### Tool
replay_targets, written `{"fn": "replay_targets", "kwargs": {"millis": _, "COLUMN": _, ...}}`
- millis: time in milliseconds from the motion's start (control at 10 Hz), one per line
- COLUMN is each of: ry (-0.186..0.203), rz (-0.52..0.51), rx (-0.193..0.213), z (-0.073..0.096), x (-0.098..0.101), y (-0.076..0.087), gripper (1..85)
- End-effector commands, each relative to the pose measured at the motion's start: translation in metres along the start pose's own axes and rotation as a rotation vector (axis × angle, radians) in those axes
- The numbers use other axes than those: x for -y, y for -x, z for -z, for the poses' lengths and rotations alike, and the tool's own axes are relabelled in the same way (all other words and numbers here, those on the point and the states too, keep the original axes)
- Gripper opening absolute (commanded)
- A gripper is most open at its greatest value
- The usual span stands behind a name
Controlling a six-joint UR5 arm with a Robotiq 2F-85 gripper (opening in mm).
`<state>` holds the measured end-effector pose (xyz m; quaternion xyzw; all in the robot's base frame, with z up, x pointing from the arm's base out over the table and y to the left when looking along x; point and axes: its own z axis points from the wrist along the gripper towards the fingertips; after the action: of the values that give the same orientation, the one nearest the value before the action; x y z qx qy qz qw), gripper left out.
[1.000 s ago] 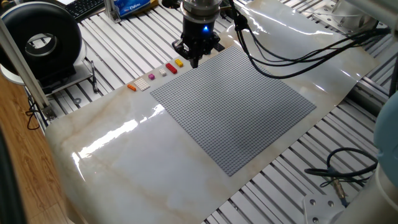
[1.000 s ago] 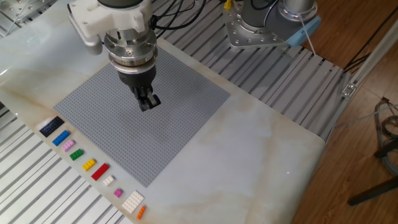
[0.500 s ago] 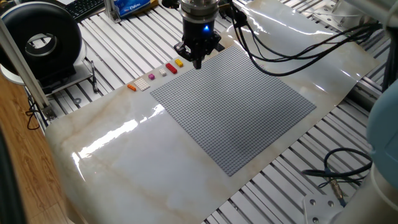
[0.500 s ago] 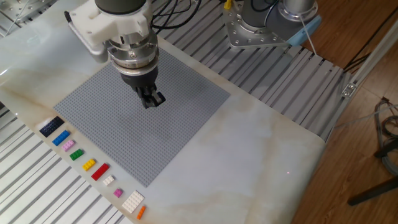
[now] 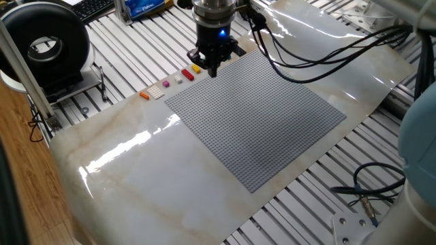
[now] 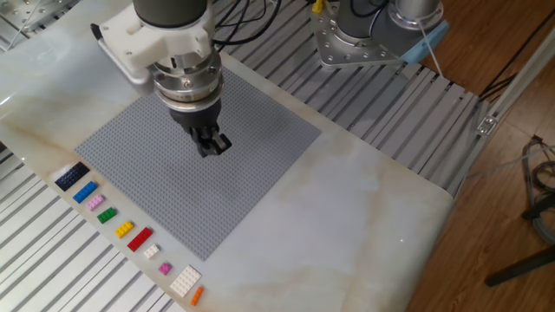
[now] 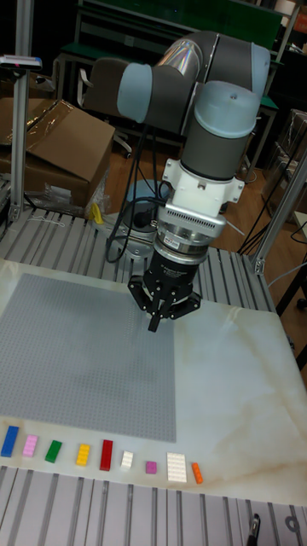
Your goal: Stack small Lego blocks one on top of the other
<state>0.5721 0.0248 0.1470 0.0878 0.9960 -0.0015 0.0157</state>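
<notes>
Lego blocks [image 6: 84, 192]: lying in a row just beside the baseplate [image 6: 260, 130], off its studded face, none stacked yet. Black [image 6: 71, 176] at one end of that row, blue [image 7: 9, 440] next to it, pink [image 6: 95, 203] after that, all flat and apart from each other. Further along the same edge, other colours, among them a red brick [image 6: 140, 239].

Just changed: gripper [image 6: 211, 146] drifted a little across the baseplate over the last second, wrist turned slightly, height much as before. Hangs above the grey studs, well apart from the row. Fingers drawn narrow to a point, no block seen between them.

Unchanged from 1 second ago: every brick in the same spot beside the baseplate.

Meaning for the task, as a judgement: 0 of the blocks placed, stacking not begun. Looks like a travel or aligning move. Next, probably, a reach to the row and a pinch on 1 small block, needing fingers parted first.
</notes>
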Motion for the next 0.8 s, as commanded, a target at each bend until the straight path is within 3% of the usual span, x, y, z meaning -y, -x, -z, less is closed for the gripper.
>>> {"fn": "replay_targets", "kwargs": {"millis": 0, "ry": -0.012, "rz": 0.030, "rx": 0.057, "z": -0.006, "x": 0.004, "y": 0.016, "gripper": 1.0}}
{"fn": "replay_targets", "kwargs": {"millis": 300, "ry": 0.001, "rz": 0.056, "rx": 0.044, "z": -0.006, "x": -0.005, "y": 0.014, "gripper": 1.0}}
{"fn": "replay_targets", "kwargs": {"millis": 600, "ry": -0.041, "rz": 0.077, "rx": 0.004, "z": -0.003, "x": 0.015, "y": 0.000, "gripper": 1.0}}
{"fn": "replay_targets", "kwargs": {"millis": 700, "ry": -0.021, "rz": 0.113, "rx": 0.039, "z": -0.005, "x": 0.016, "y": 0.009, "gripper": 1.0}}
